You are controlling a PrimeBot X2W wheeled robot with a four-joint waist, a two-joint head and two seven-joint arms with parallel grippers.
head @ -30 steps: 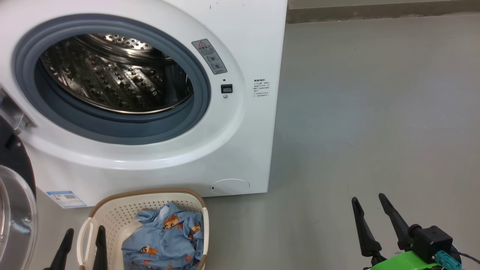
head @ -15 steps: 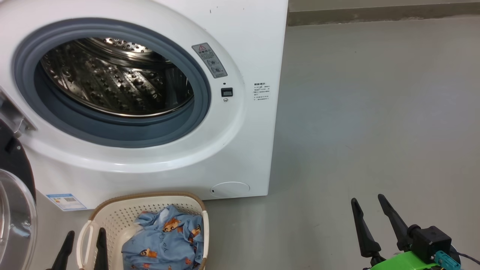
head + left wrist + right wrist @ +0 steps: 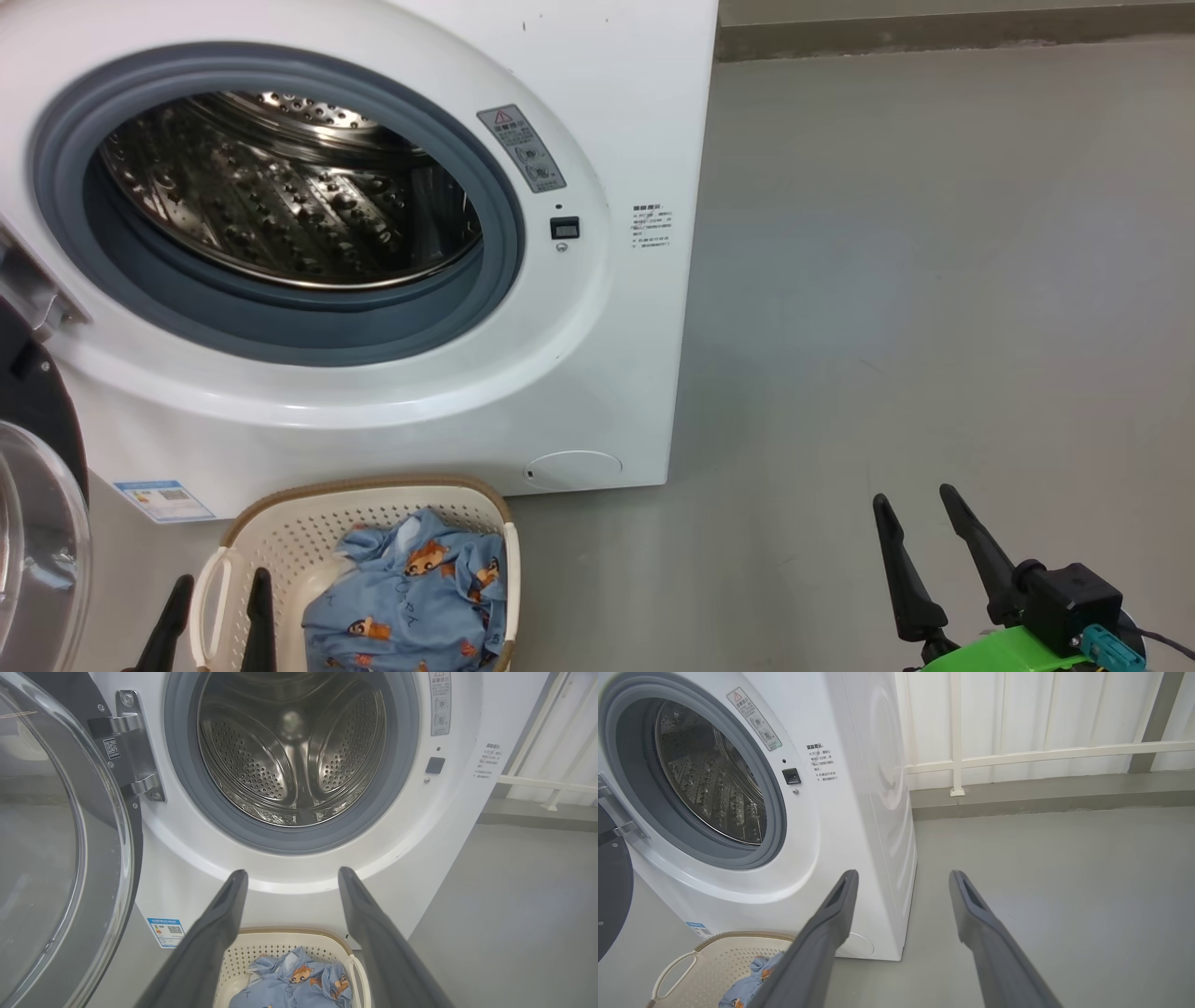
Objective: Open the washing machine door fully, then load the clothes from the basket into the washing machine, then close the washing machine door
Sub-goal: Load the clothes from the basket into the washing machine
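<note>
Drum (image 3: 280,196): mouth wide and unobstructed; we list it as passable from the front.
Washing machine door (image 3: 56,858): swung out on our left, standing beside the mouth with its hinge (image 3: 133,751).
Basket (image 3: 289,537): on the floor (image 3: 934,280) just before the washing machine (image 3: 607,373), below the mouth, holding clothes (image 3: 411,597).
Right of the machine: we record open floor up to a railing (image 3: 1017,756).

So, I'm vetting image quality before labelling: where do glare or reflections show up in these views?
Head view: bright speckled highlights on the steel drum. Left wrist view: hazy reflections across the washing machine door glass. Right wrist view: soft sheen on the washing machine front.
</note>
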